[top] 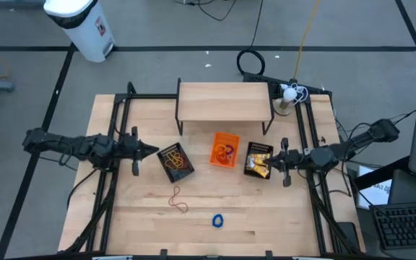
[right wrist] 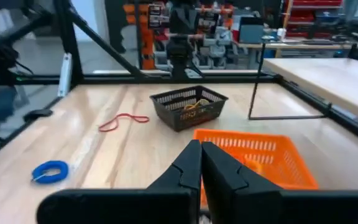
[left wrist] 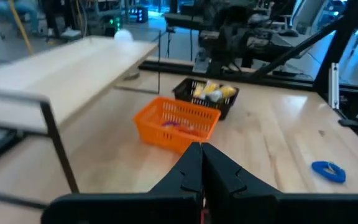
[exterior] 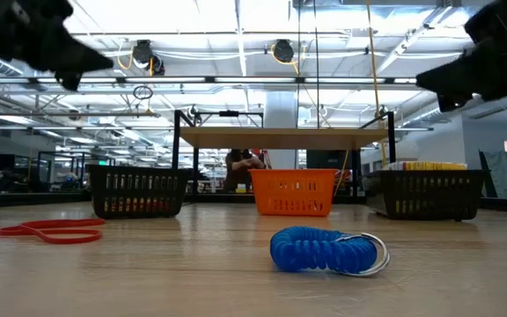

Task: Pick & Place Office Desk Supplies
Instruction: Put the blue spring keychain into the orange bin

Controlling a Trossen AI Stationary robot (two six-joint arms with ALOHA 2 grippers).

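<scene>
A red rubber band [top: 178,198] and a blue coiled ring [top: 217,220] lie flat on the near part of the table; both also show in the low view, rubber band [exterior: 51,232] and ring [exterior: 324,249]. The left black mesh bin [top: 175,162] holds rubber bands. The right black mesh bin [top: 258,159] holds yellow packets [left wrist: 211,91]. My left gripper [top: 154,152] hovers just left of the left bin, shut and empty [left wrist: 201,165]. My right gripper [top: 271,163] hovers at the right bin's right rim, shut and empty [right wrist: 201,163].
An orange plastic bin [top: 224,150] with small rings inside stands between the two black bins. A raised wooden shelf [top: 224,101] on black legs spans the far middle of the table. Black frame rails run along both sides. Bare wood surrounds the rubber band and ring.
</scene>
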